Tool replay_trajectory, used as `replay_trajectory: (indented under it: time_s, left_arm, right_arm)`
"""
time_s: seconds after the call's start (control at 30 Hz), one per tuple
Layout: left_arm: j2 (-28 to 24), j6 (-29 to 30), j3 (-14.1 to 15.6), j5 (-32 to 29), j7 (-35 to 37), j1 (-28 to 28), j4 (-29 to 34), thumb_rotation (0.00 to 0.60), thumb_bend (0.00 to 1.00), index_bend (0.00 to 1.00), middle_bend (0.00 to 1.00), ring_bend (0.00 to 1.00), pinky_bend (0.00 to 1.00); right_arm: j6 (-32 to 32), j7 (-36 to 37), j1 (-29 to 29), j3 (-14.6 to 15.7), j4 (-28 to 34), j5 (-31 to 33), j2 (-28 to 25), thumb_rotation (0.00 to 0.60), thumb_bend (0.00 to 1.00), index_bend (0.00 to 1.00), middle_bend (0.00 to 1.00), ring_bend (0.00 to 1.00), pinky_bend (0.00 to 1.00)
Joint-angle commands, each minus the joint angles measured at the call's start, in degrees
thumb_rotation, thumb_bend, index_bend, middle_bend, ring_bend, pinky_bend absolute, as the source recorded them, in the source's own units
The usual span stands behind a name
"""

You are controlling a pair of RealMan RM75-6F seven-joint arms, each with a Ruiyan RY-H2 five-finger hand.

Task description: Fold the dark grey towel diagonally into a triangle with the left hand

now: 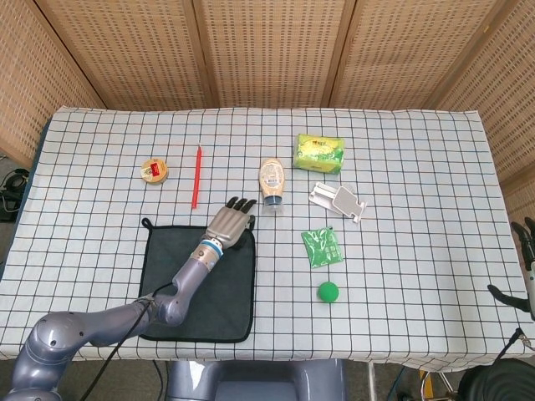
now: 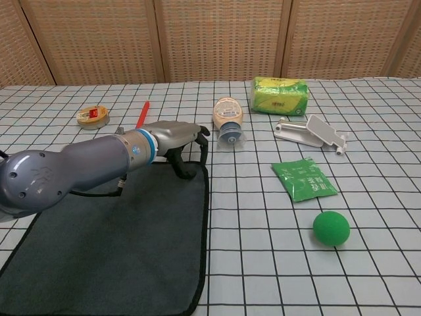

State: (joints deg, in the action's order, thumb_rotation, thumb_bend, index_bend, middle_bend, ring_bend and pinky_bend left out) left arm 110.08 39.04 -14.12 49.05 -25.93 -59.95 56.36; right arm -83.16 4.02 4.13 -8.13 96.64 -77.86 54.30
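Observation:
The dark grey towel lies flat and square on the checked tablecloth, near the front left. My left hand reaches across it to its far right corner. The fingers curve down just past that corner and the thumb touches the towel's edge there. No cloth is lifted or pinched. My right hand shows only as dark fingers at the right edge of the head view, spread, off the table and holding nothing.
A sauce bottle lies just beyond the left hand. A red pen and a small round tin sit at the far left. A green tissue pack, white stand, green sachet and green ball lie to the right.

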Motion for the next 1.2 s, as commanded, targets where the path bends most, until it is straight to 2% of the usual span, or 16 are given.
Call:
replay_trajectory:
  time_s: [0.03,0.4,0.67,1.0,1.1,1.2]
  left_arm:
    - [0.18,0.19,0.04,-0.24,0.12,0.05,-0.13,0.6,0.42,0.48,0.0,0.0,0.0]
    - [0.08,1.88,0.13,0.54,0.76,0.57,0.71,0.6,0.42,0.56,0.0,0.0,0.0]
    - [-1.25,3.45,0.33,0.82,0.34,1.24,3.64,0.6,0.42,0.61,0.0,0.0,0.0]
    - [-6.28,8.01,1.76,4.42,1.06,4.14,13.22,0.6,0.42,0.65,0.0,0.0,0.0]
    - [-9.34,10.27,3.16,6.6,1.46,6.1,18.17,0.6,0.42,0.65,0.0,0.0,0.0]
    - [-13.36,13.99,5.97,10.17,1.68,9.24,25.37,0.6,0.42,0.65,0.0,0.0,0.0]
  right_arm:
    - [0.03,0.26,-0.01,-0.05,-0.1,0.04,-0.07,0.6,0.0,0.04,0.0,0.0,0.0]
    - [-0.12,0.73,-0.07,0.0,-0.05,-0.33,-0.21,0.6,0.0,0.04,0.0,0.0,0.0]
    - [-0.41,1.23,-0.21,0.0,0.15,-0.62,-0.41,0.6,0.0,0.04,0.0,0.0,0.0]
    - [-1.17,2.05,-0.52,0.19,0.75,-1.7,-0.85,0.6,0.0,0.04,0.0,0.0,0.0]
    - [-1.52,2.35,-0.67,0.31,1.03,-2.2,-1.06,0.6,0.0,0.04,0.0,0.0,0.0]
    - [-2.2,2.72,-0.93,0.45,1.52,-3.02,-1.37,0.6,0.0,0.04,0.0,0.0,0.0]
